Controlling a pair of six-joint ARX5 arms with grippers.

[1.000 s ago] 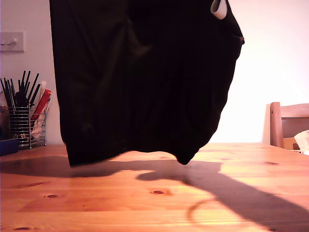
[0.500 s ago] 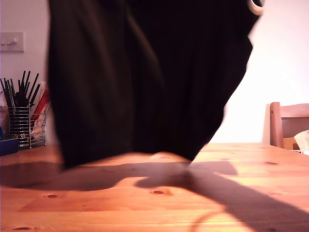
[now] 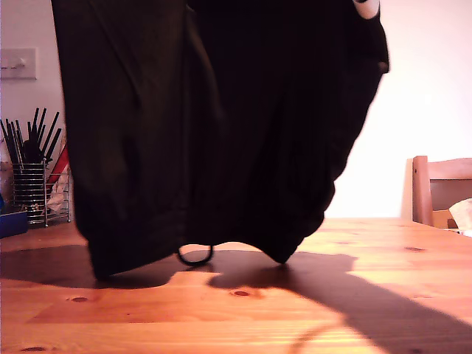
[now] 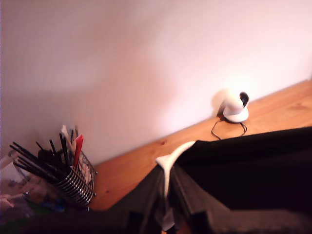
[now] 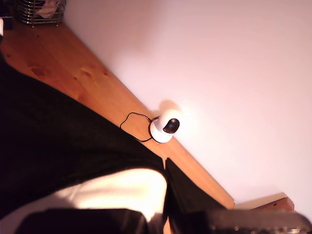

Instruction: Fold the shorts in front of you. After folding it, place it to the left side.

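Shorts: black fabric, hanging raised in front of the exterior camera and filling most of the exterior view; the lowest folds are reaching down to about the level of the wooden surface, and whether they are touching it cannot be told. A white band is showing at the exterior view's upper right, and a dark drawcord loop is dangling below the hem.

My first gripper: dark fingers are sitting at the edge of the first wrist view with the black cloth and a white strip running between them; they appear to be pinching the shorts.

My second gripper: white band and black cloth are lying right at its dark fingers; whether these are pressed together or spread cannot be told.

Camera: small, white, round, standing on the surface by the wall with its cable curling beside it.

Wire utensil basket: standing at the exterior view's left, holding dark sticks and a red item.

Chair back: wooden, at the exterior view's right.
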